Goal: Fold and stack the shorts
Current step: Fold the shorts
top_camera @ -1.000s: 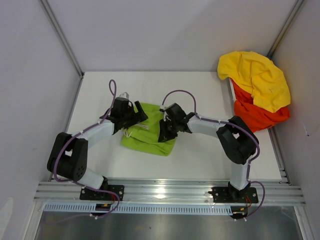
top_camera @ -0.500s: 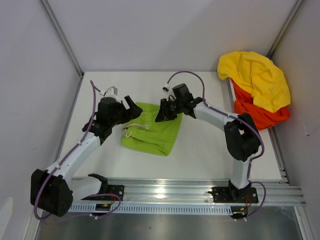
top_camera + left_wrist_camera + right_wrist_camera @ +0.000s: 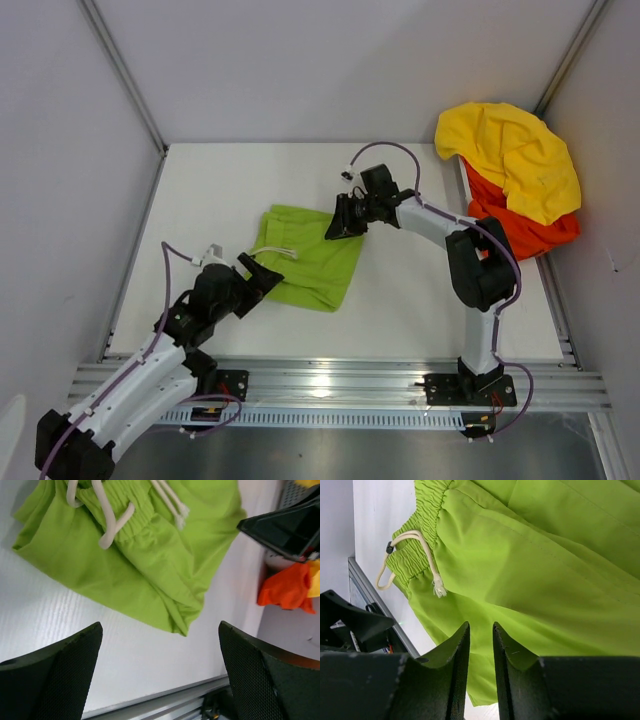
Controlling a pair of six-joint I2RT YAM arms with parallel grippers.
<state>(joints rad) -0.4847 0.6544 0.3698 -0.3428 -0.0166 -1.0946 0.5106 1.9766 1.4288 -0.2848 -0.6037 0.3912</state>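
The lime-green shorts lie folded flat mid-table, their white drawstring on the left side. My left gripper is open and empty, low at the shorts' near-left edge; its view shows the shorts beyond its spread fingers. My right gripper hovers over the shorts' far-right corner, its jaws nearly together with nothing between them, green cloth below. The orange-red shorts lie at the right edge under a yellow cloth.
The table's near edge is a metal rail. Grey walls stand on the left, back and right. The cloth pile overhangs the table's right edge. The orange cloth also shows in the left wrist view.
My left arm has pulled back from the shorts' far-left side toward the near-left corner, gripper open. My right gripper has shifted a little farther and to the right along the shorts' top edge.
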